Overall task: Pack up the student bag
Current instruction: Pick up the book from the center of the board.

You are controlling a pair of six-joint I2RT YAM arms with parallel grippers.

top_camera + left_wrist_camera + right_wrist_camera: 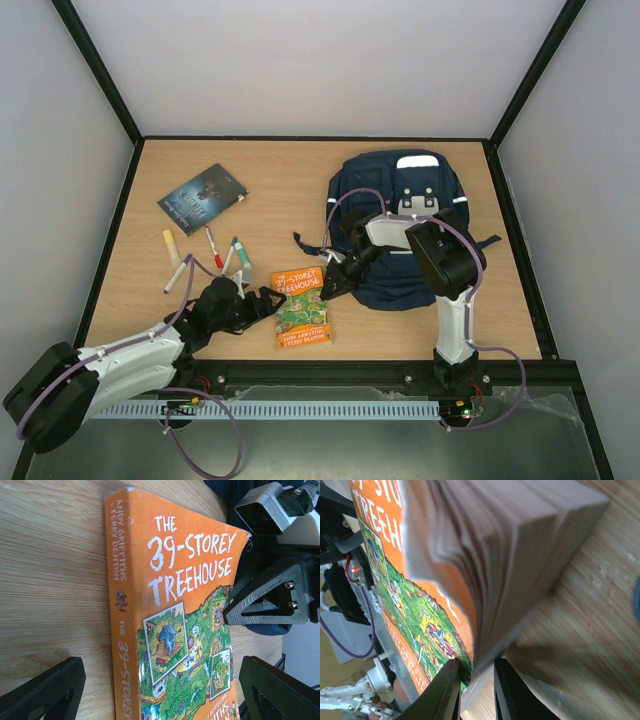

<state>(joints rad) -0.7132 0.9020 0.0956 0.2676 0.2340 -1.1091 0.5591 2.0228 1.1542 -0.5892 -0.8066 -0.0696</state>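
The navy student bag (pixel 360 190) lies flat at the back right of the table. An orange paperback, "The 39-Storey Treehouse" (pixel 300 308), lies near the front edge between the two arms. My left gripper (pixel 262 303) is open at the book's spine side. In the left wrist view its fingers stand wide on either side of the book (pixel 170 605). My right gripper (pixel 328 287) reaches from the bag side to the book's page edge. In the right wrist view it (pixel 476 690) is shut on that edge of the book (pixel 520 545), with the pages fanning above the wood.
A dark-covered book (pixel 203 197) lies at the back left. A yellow stick (pixel 172 247), a red marker (pixel 214 247), a green marker (pixel 240 250) and a white pen (pixel 177 276) are scattered left of centre. A black frame rims the table.
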